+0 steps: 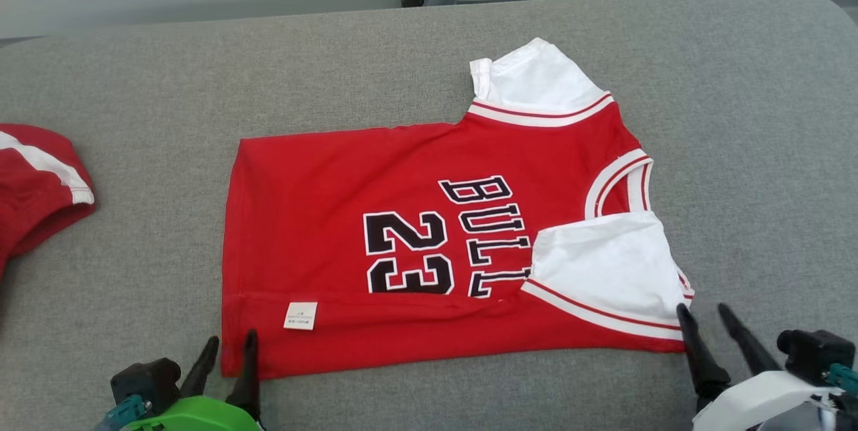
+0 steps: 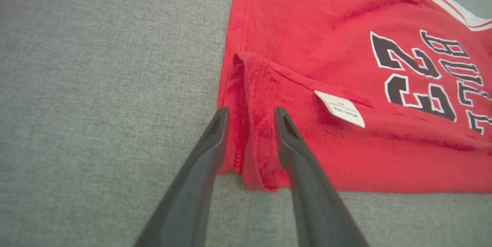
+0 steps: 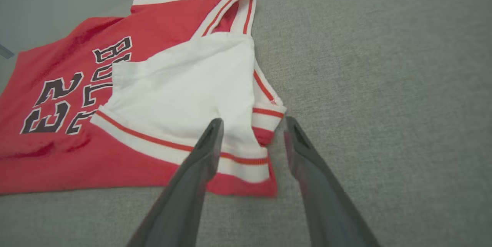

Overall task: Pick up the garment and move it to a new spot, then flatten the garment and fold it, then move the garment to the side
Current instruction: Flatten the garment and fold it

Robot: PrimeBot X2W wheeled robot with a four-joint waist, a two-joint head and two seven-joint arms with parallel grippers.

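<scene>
The red basketball jersey with white sleeves and black lettering lies flat on the grey fabric-covered table, near edge folded over (white label showing). My left gripper stands parted astride its hem corner, clamping nothing. My right gripper is parted at the near white sleeve, empty.
</scene>
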